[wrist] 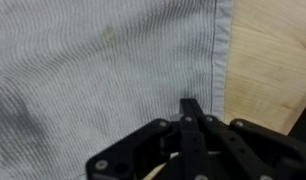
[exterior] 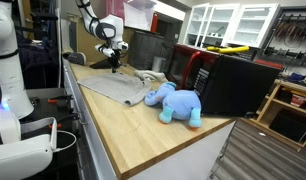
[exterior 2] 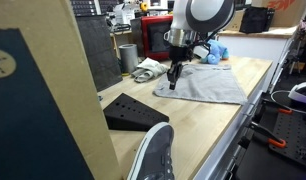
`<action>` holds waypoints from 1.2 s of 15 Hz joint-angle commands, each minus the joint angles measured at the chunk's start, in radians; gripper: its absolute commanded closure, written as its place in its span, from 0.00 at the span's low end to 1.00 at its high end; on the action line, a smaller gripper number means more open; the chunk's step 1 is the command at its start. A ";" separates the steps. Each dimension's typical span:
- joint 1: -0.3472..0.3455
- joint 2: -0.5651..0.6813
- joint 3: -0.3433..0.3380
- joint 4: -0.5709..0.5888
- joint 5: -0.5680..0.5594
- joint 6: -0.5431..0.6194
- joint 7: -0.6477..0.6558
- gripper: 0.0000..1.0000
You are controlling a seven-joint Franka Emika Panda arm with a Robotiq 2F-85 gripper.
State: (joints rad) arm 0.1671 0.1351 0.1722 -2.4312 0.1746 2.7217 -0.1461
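A grey cloth (exterior: 118,88) (exterior 2: 208,82) lies spread flat on the wooden table (exterior: 143,135) (exterior 2: 193,125). My gripper (exterior: 115,68) (exterior 2: 173,86) points straight down at the cloth's corner. In the wrist view the grey cloth (wrist: 93,70) fills most of the picture, its hemmed edge running beside bare table (wrist: 268,50). The gripper (wrist: 191,104) is shut there, both black fingers pressed together with their tips into the fabric just inside the hem. The pinch itself is hidden under the fingertips.
A blue plush toy (exterior: 175,102) (exterior 2: 217,52) lies at the cloth's other end, beside a black box (exterior: 233,82). A crumpled white rag (exterior 2: 148,68), a metal cup (exterior 2: 127,57), a red appliance (exterior 2: 156,38) and a black wedge (exterior 2: 133,110) stand along the table.
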 commanded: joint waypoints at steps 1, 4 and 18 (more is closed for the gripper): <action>0.001 0.042 0.011 0.010 -0.026 0.055 0.037 1.00; 0.002 0.043 0.030 -0.002 -0.012 0.058 0.023 1.00; -0.002 -0.040 0.168 -0.028 0.148 -0.076 -0.040 1.00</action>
State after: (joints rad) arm 0.1692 0.1594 0.3264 -2.4433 0.2607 2.7278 -0.1584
